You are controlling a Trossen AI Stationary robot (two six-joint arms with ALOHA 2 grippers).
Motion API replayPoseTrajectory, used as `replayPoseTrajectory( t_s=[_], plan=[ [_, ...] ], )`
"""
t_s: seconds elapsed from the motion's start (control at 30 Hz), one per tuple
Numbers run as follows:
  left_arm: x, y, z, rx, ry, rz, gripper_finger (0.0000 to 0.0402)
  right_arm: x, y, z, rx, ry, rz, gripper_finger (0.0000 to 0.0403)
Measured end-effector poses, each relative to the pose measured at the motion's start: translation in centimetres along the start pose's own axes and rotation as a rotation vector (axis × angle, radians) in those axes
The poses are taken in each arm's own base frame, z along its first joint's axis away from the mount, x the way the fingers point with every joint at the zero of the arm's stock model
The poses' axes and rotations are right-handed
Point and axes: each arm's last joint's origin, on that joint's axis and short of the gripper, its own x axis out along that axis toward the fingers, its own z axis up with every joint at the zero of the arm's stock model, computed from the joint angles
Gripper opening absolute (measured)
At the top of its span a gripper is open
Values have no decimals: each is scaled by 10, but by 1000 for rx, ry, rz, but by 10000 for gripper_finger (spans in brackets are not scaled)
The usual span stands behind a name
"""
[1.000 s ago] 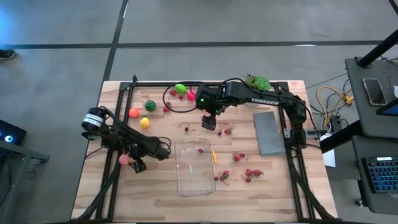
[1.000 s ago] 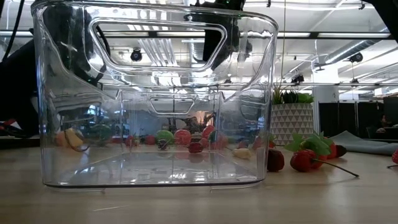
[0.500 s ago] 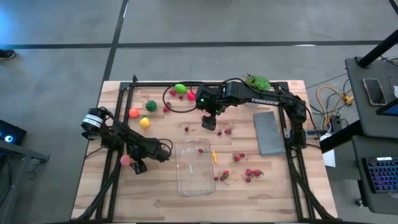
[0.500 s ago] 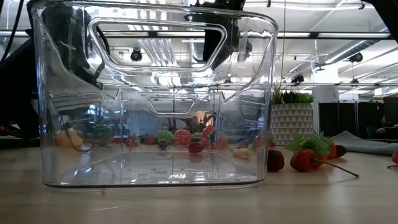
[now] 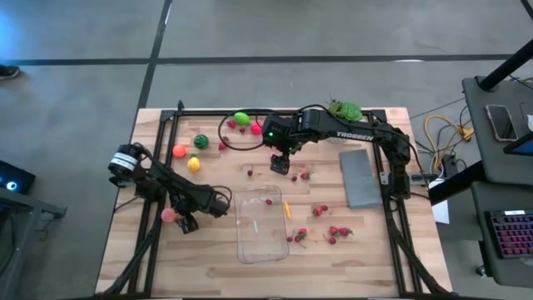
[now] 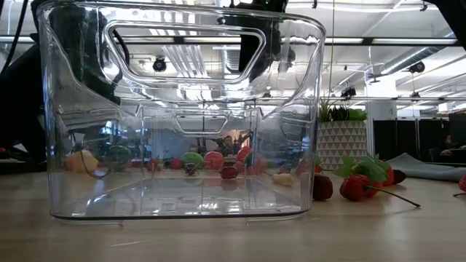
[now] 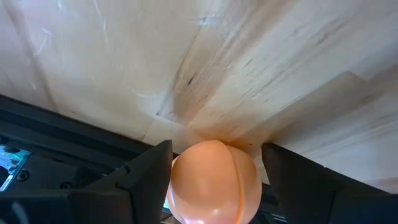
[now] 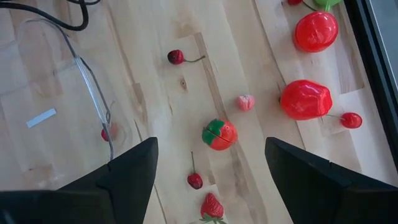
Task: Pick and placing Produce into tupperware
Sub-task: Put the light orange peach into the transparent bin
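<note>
White "TROSSEN" lettering on right arm (image 5: 350, 133), apparently.

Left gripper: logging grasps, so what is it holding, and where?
The left gripper holds nothing yet; it is open around a peach-coloured round fruit, fingers on its opposite sides. The right gripper is open, empty.

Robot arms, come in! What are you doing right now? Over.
Left gripper open around peach-coloured fruit, beside tupperware. Right gripper open above scattered produce. Path clear.
</note>
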Motion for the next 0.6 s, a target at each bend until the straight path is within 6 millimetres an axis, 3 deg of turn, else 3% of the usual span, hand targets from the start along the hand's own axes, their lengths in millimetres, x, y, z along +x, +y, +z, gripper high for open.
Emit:
replayPoseTrajectory(
  t_s=[0.37,0.6],
  plan=[
    [0,0,0,2,-6,6,243,0,0,0,0,-3,0,288],
    [0,1,0,-1,-7,21,288,0,-1,1,-5,-5,-1,288]
  ],
)
